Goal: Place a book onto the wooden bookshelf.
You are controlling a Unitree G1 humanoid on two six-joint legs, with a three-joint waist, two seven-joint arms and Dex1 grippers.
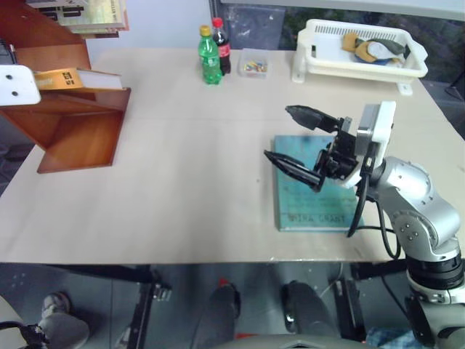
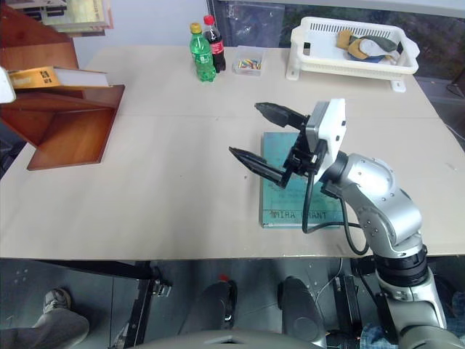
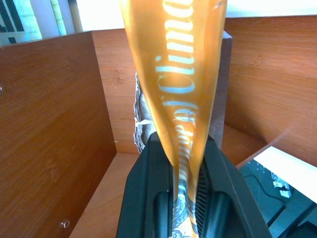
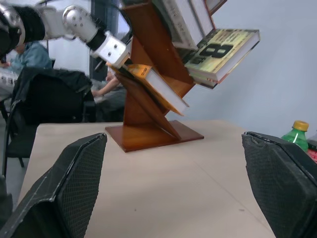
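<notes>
The book (image 1: 76, 78), orange-covered with white page edges, lies on a slanted board of the wooden bookshelf (image 1: 76, 134) at the desk's (image 1: 182, 203) far left corner, its spine end clamped between the fingers of the left gripper (image 3: 185, 198). Thick books (image 4: 223, 52) lean in the bookshelf's upper compartment above it. Well apart, near the desk's front right edge, the right gripper (image 2: 261, 137) hangs above the desk with its fingers spread wide and nothing between them, over the near left part of a teal-blue book (image 2: 287, 196) lying flat. Along the far edge stand a green bottle (image 1: 210, 56) and a dark cola bottle (image 1: 221, 46) side by side, a small clear box (image 1: 253, 64) beside them, and a white slatted basket (image 1: 360, 49) at the far right corner.
</notes>
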